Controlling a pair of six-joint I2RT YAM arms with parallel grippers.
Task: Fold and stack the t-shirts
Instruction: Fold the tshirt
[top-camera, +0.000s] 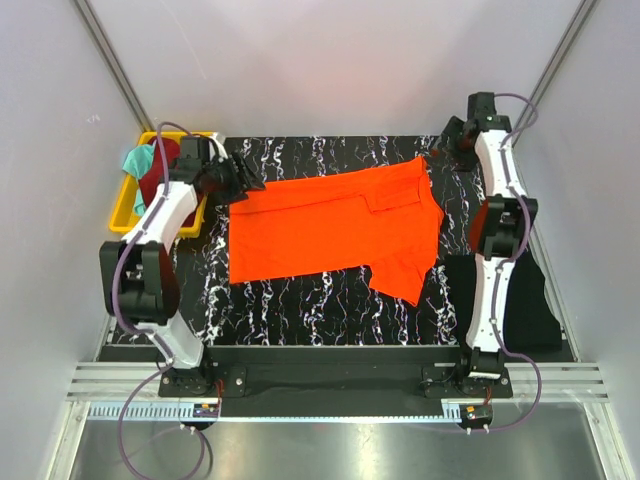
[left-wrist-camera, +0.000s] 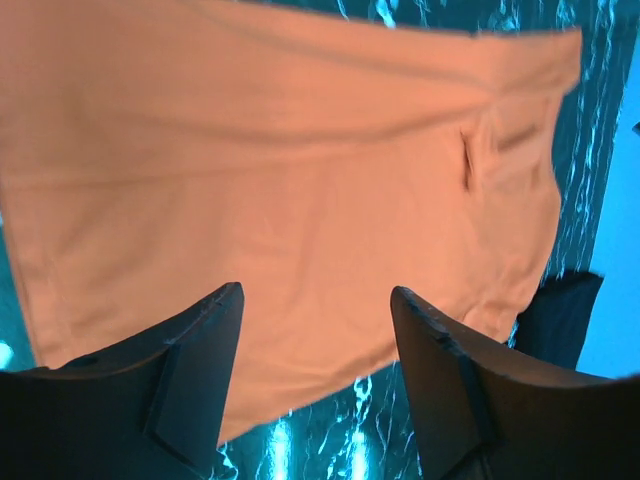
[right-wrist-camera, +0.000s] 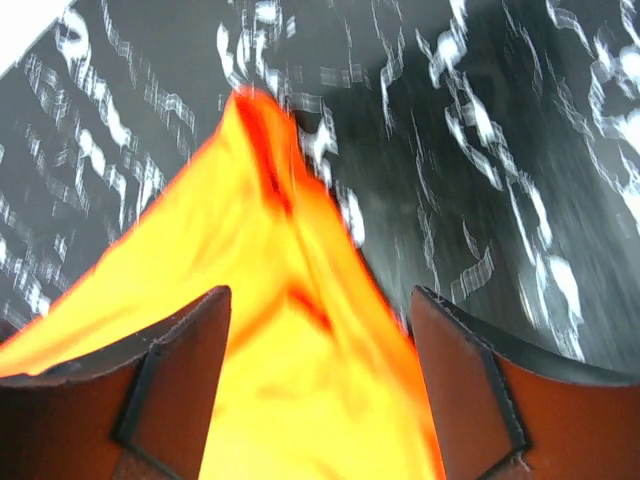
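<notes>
Quick snapshot from my end: the orange t-shirt (top-camera: 330, 225) lies spread out pretty flat in the middle of the black marbled mat (top-camera: 300, 300), one sleeve sticking out toward 5 o'clock. My left gripper (top-camera: 248, 186) hovers at the shirt's 10 o'clock corner. On the left wrist cam the jaws stand wide apart with nothing pinched, just orange cloth below them. My right gripper (top-camera: 440, 152) is up at the 2 o'clock corner. On the right wrist cam those jaws gape wide too. A bunched-up peak of the shirt runs between the fingers (right-wrist-camera: 170, 390), but they aren't clamping it as far as I can see.

Over at 9 o'clock, on the mat, sits the yellow bin (top-camera: 125, 212) with the teal shirt (top-camera: 136, 160) and the maroon shirt (top-camera: 160, 170) crumpled inside it. There's also a dark cloth (top-camera: 535, 300) lying at 4 o'clock by my right arm, can't make out what it is
</notes>
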